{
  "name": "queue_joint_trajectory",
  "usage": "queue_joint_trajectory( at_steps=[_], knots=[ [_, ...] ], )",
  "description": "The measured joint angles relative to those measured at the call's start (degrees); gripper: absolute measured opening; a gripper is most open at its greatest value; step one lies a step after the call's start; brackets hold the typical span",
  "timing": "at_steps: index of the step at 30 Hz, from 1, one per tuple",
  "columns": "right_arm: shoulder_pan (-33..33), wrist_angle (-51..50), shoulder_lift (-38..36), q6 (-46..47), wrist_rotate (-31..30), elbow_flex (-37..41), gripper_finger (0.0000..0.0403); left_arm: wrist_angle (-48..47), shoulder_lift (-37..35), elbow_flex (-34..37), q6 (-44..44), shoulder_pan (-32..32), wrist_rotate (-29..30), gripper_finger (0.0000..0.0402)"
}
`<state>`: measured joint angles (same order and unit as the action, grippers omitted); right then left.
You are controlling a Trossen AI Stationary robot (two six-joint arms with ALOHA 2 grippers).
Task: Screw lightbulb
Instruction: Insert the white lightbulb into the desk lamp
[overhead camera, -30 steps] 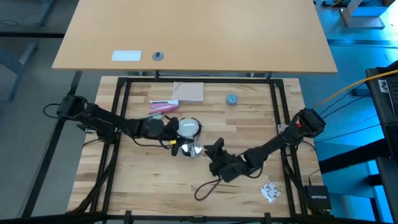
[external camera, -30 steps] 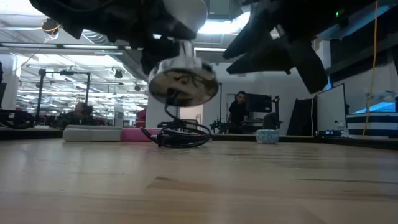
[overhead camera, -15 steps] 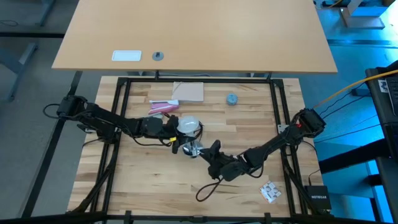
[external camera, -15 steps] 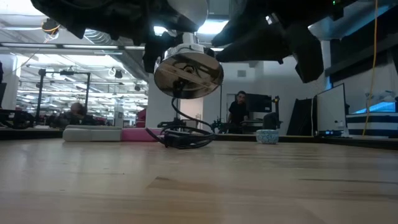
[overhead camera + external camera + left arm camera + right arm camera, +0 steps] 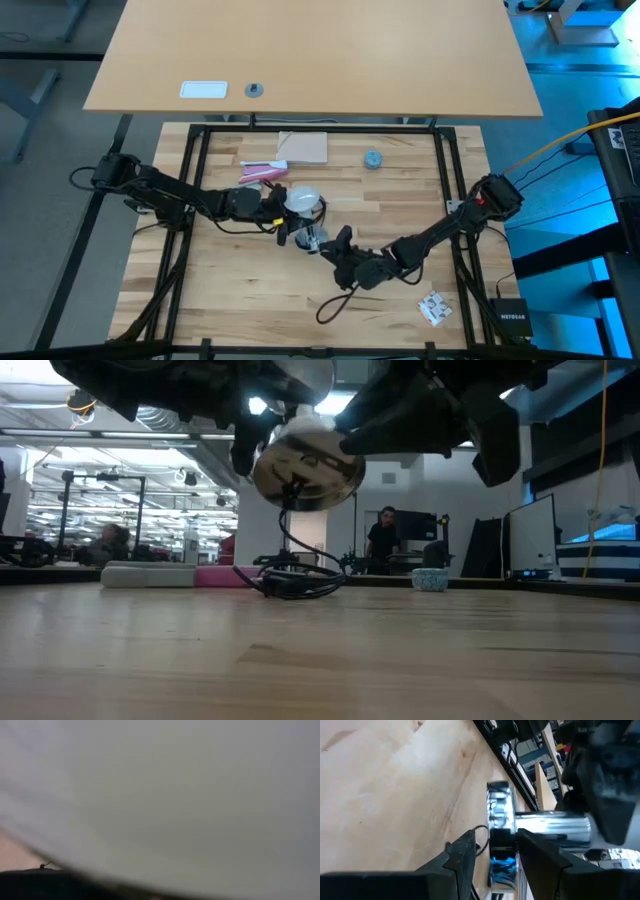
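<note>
Two robot arms meet over the middle of a wooden table, one holding a lightbulb, the other a silvery socket.

The left gripper (image 5: 283, 208) has its fingers partly closed on the white lightbulb (image 5: 300, 200), which is off the table and directly above the socket (image 5: 305, 468). The right gripper (image 5: 328, 241) clamps its partly closed fingers (image 5: 465, 851) around the socket's shiny metal body, holding it in the air. A black cord (image 5: 292, 575) hangs from the socket to the table (image 5: 320, 660). People show in the room behind.
</note>
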<state>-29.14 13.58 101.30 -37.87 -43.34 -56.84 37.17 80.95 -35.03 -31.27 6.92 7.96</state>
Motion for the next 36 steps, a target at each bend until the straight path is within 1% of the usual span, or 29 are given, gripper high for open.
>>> queue_joint_trajectory(
  at_steps=[6, 11, 14, 18, 21, 25, 28, 31, 36],
  knots=[
    [0.0, 0.0, 0.0, 0.0, -3.9, 0.0, 0.015, 0.1, 0.0, 0.0, -1.1, 0.9, 0.0, 0.0153],
    [0.0, 0.3, 0.0, 0.0, -4.0, 0.0, 0.0145, 0.1, 0.0, 0.0, -0.7, 1.6, 0.0, 0.0153],
    [0.0, 0.3, 0.0, 0.0, -3.7, 0.0, 0.0122, 0.2, 0.0, 0.0, 0.8, 2.1, 0.1, 0.0153],
    [0.0, 0.4, 0.0, -0.1, -3.4, 0.0, 0.0078, 2.0, 0.0, 0.0, 3.9, 2.9, 0.1, 0.0153],
    [-0.2, 0.6, 0.0, -0.3, -3.6, 0.0, 0.0073, 3.3, 0.0, 0.0, 6.6, 3.1, -0.7, 0.0153],
    [-0.2, 0.7, 0.0, 0.0, -4.2, 0.0, 0.0073, 4.0, 0.0, 0.0, 8.3, 3.2, -2.5, 0.0153],
    [-0.2, 1.0, 0.0, 1.0, -4.7, 0.0, 0.0086, 4.4, 0.0, 0.0, 10.1, 3.2, -4.8, 0.0153],
    [-0.2, 2.2, 0.0, 1.4, -4.0, 0.0, 0.0096, 4.9, -0.1, 0.0, 12.8, 3.2, -8.3, 0.0153],
    [-0.3, 2.9, 0.0, 0.3, -2.1, 0.0, 0.0085, 5.9, -0.1, 0.0, 16.9, 3.0, -15.2, 0.0153]
  ],
)
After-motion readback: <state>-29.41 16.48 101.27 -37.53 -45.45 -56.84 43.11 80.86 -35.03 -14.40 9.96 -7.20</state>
